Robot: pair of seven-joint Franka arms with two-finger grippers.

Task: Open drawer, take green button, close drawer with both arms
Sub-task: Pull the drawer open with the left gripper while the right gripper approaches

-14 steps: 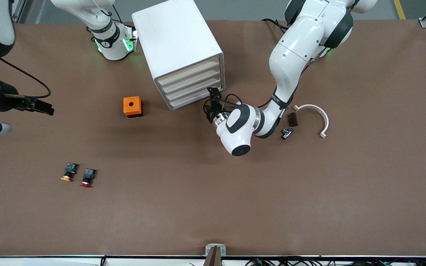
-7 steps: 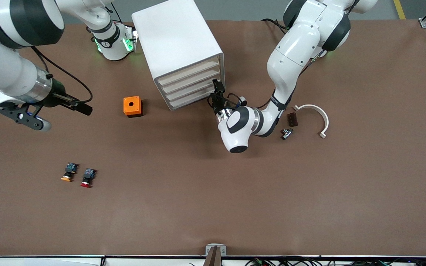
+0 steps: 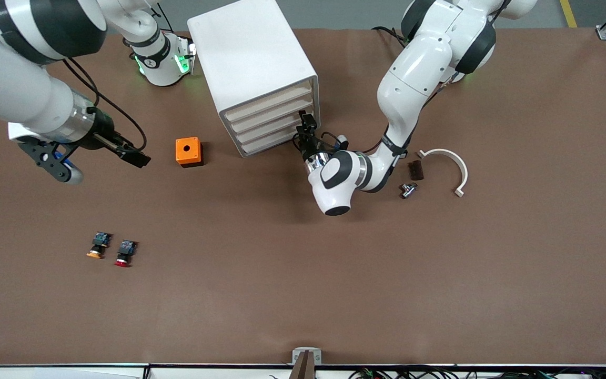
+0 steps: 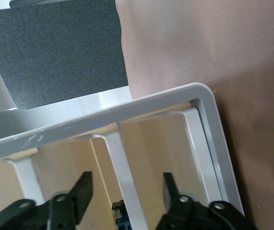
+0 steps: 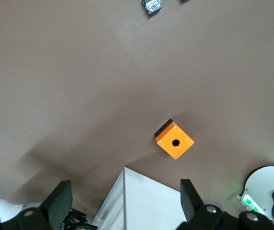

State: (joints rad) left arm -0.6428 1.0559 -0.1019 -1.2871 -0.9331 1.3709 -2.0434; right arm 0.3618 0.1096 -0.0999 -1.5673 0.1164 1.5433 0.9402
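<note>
Meanwhile left gripper [image 3: 305,126] at the lowest drawer [image 3: 270,141] front, fingers [image 4: 82,189] partly parted, gripping nothing visibly. Right gripper [image 3: 137,158] spread wide, empty, over desk [image 3: 303,273] beside orange box [image 3: 188,151]. Drawer shut.

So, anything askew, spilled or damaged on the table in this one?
Nothing spilled or damaged. The large white four-drawer cabinet sits at an angle with all drawers shut, the orange box is upright, and the orange-capped and red-capped push buttons lie neatly side by side.
</note>
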